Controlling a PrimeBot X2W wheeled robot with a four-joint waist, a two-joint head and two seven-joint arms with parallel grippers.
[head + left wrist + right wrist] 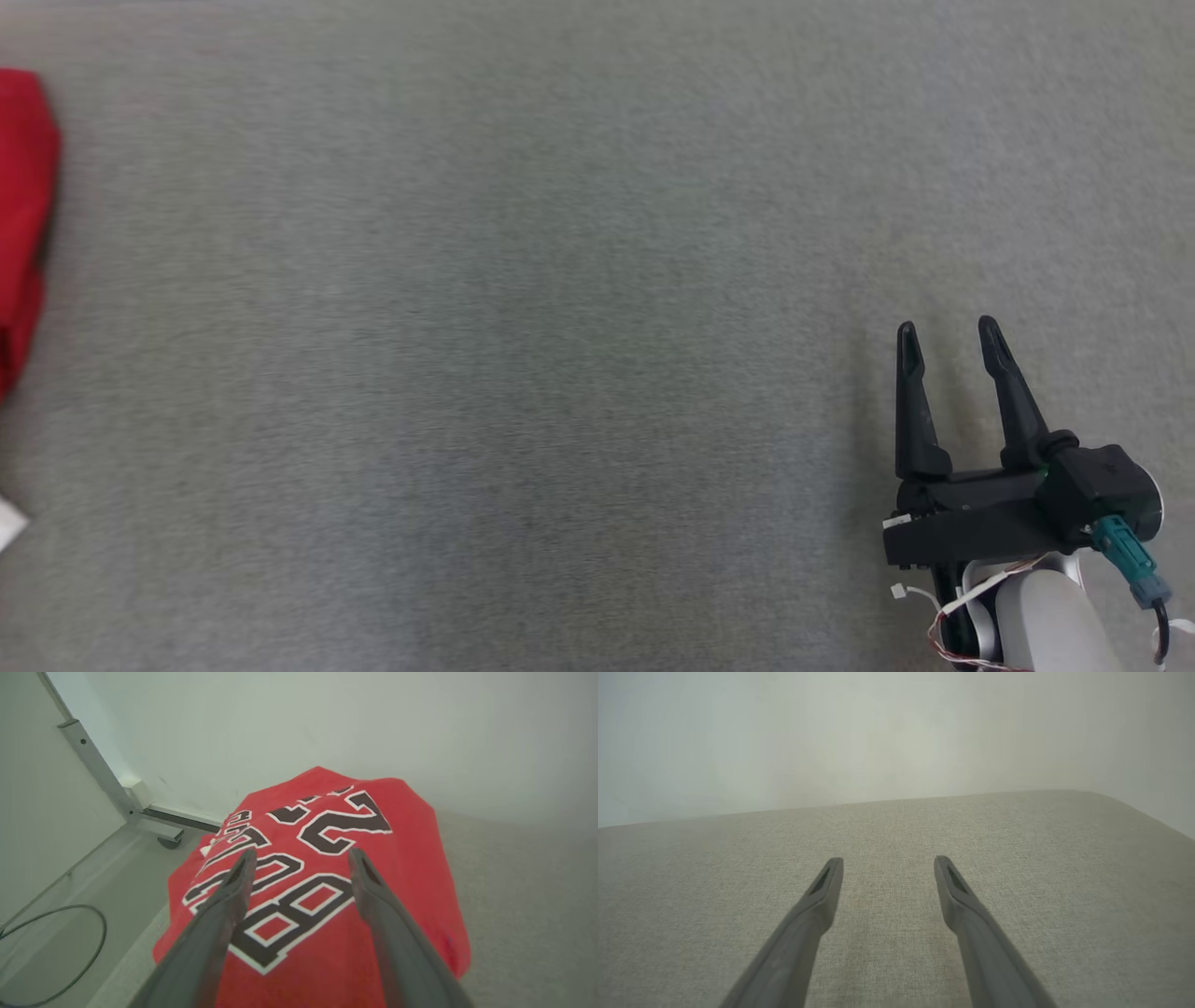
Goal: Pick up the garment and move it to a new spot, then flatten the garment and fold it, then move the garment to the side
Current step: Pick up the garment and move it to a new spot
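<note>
The garment (397, 868) is a red jersey with black, white-edged numbers, folded into a compact pile at the table's left edge. In the head view only a strip of the garment (21, 224) shows at the far left. My left gripper (301, 854) hovers over the printed numbers with its jaws open and nothing between them. My right gripper (948, 334) stands open at the lower right of the head view, far from the jersey. In the right wrist view the right gripper (888, 861) has only bare cloth surface beneath it.
The grey fabric table top (560, 327) spreads wide between the jersey and my right gripper. Beyond the table's left edge are a metal frame post (100, 772) on a caster and a black cable (88, 947) on the floor. A pale wall (878, 732) stands behind.
</note>
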